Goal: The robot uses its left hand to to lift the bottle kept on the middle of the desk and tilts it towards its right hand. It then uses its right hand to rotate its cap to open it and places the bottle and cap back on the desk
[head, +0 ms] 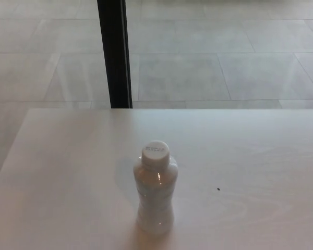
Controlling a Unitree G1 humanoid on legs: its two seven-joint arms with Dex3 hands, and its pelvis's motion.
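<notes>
1. The bench is a pale, light-wood surface filling the lower half of the head view, its far edge running across the picture.
2. A black vertical post stands beyond the far edge, left of centre, against a floor of large grey tiles.
3. The bottle stands upright near the middle of the bench, towards its near side; its body is white, with a waist narrowing below the shoulder.
4. The white cap sits on the bottle's neck, closed.
5. A small dark speck lies on the bench to the right of the bottle, apart from it.
6. Neither robot hand shows in the view, so the state of the fingers cannot be told.
</notes>
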